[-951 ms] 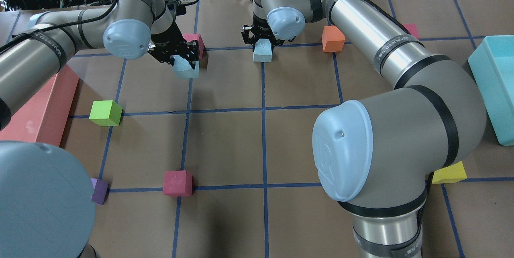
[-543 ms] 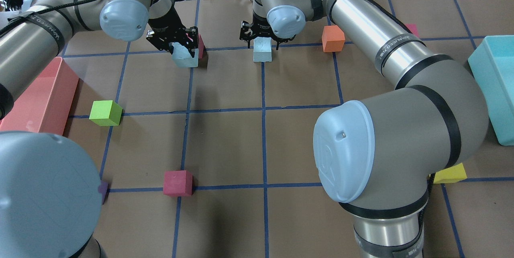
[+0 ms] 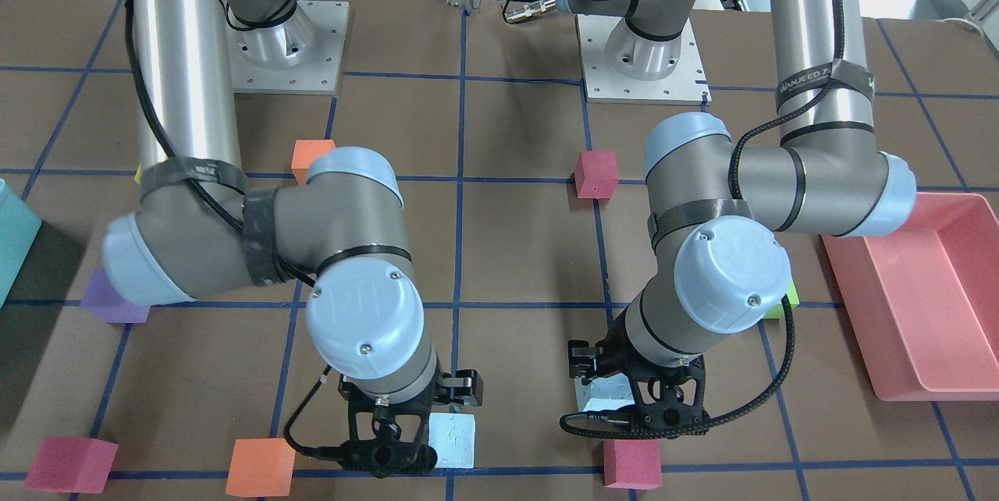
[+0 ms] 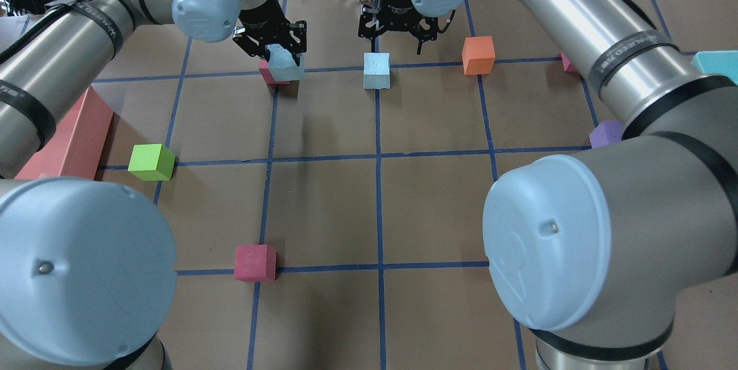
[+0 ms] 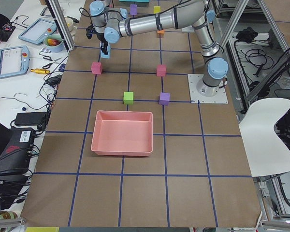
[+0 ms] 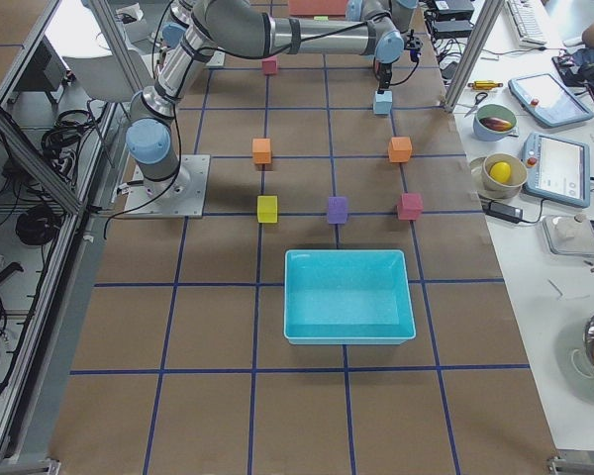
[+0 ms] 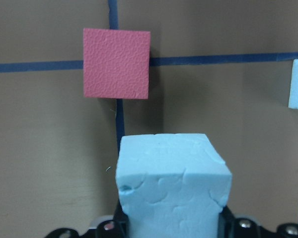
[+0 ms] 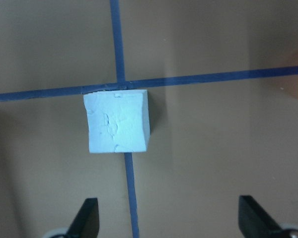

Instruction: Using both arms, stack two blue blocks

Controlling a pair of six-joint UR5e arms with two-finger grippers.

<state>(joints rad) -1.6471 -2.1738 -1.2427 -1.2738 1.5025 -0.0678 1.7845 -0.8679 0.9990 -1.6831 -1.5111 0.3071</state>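
Observation:
One pale blue block point(image 4: 376, 70) rests on the table at a crossing of blue tape lines; it also shows in the right wrist view point(image 8: 118, 121) and the front view point(image 3: 453, 438). My right gripper point(image 4: 395, 36) hangs open above it, fingertips point(image 8: 87, 213) wide apart and clear of it. My left gripper point(image 4: 277, 50) is shut on the second blue block point(image 4: 286, 65) and holds it off the table, above and beside a magenta cube point(image 7: 116, 63). The held block fills the lower left wrist view point(image 7: 171, 183). The resting block lies to the held block's right in the overhead view.
An orange cube point(image 4: 478, 55) sits right of the resting block. A green cube point(image 4: 151, 162), a magenta cube point(image 4: 255, 262) and a purple cube point(image 4: 605, 133) lie nearer the robot. A pink bin point(image 4: 63, 139) stands at the left, a teal bin point(image 4: 715, 61) at the right.
My right gripper has let go of its blue block and risen clear of it. My left gripper has carried its block farther back and to the right, over the magenta cube.

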